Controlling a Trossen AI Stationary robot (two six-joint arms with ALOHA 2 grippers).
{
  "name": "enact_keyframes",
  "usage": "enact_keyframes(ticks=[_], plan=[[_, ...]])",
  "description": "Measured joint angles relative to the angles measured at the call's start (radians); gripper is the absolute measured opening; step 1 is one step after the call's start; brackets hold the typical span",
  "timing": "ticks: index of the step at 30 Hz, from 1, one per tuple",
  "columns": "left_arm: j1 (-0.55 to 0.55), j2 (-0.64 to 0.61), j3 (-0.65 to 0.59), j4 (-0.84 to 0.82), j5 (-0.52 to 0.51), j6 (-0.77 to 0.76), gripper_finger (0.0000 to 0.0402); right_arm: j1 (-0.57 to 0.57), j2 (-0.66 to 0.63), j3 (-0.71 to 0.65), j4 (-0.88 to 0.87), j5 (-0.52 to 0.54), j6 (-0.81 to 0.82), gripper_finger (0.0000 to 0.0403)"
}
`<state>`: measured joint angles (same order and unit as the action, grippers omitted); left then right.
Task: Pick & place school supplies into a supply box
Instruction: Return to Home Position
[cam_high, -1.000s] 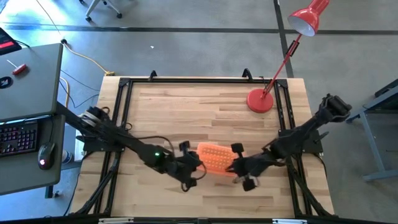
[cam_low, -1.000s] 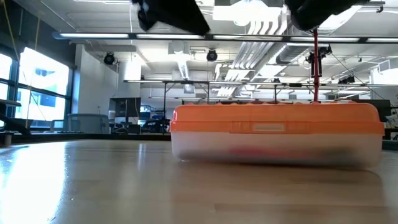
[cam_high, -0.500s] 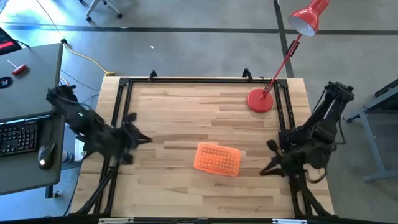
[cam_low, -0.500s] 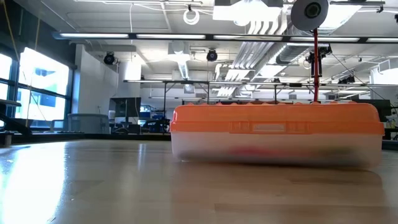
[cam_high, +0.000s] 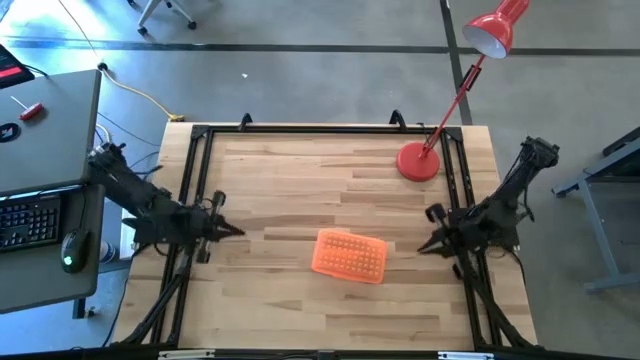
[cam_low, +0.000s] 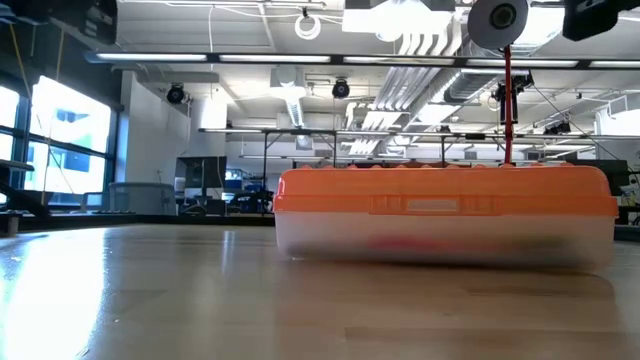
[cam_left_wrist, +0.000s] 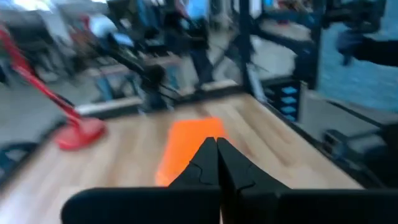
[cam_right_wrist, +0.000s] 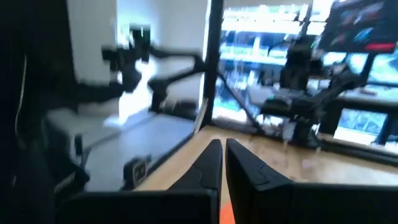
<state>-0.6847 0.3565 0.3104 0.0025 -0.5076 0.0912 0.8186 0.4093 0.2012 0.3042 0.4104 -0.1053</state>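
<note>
High view: you see the supply box (cam_high: 350, 256), orange lid up, on the table (cam_high: 300, 170) between left gripper (cam_high: 232, 231) and right gripper (cam_high: 424, 245), well apart from both. Low view: the box sits flat. Wrist views: both grippers' fingers pressed together, holding nothing.

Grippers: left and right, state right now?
Left gripper: shut, holding nothing, at the left edge of the table.
Right gripper: shut, holding nothing, at the table's right edge.
</note>
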Motion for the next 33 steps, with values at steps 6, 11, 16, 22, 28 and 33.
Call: enact_keyframes(ticks=[6,11,16,22,28,33], plan=[[0.14,-0.281,-0.01,-0.014,0.095,0.158,0.003,-0.023,-0.347,-0.006,-0.225,-0.032,-0.051,0.0],[0.244,-0.35,-0.016,-0.007,0.237,0.149,0.0041,-0.057,-0.392,-0.016,-0.273,-0.017,-0.163,0.0],[0.343,-0.271,-0.095,0.058,0.256,0.141,0.003,-0.126,-0.384,-0.043,-0.24,-0.043,-0.264,0.0],[0.499,-0.274,-0.169,0.074,0.275,0.074,0.0022,-0.201,-0.404,-0.047,-0.279,-0.055,-0.185,0.0],[0.607,-0.287,-0.218,0.018,0.359,0.029,0.0043,-0.235,-0.404,-0.048,-0.385,-0.081,-0.121,0.0],[0.675,-0.29,-0.26,-0.023,0.37,0.044,0.0041,-0.258,-0.402,-0.048,-0.401,-0.044,-0.133,0.0]])
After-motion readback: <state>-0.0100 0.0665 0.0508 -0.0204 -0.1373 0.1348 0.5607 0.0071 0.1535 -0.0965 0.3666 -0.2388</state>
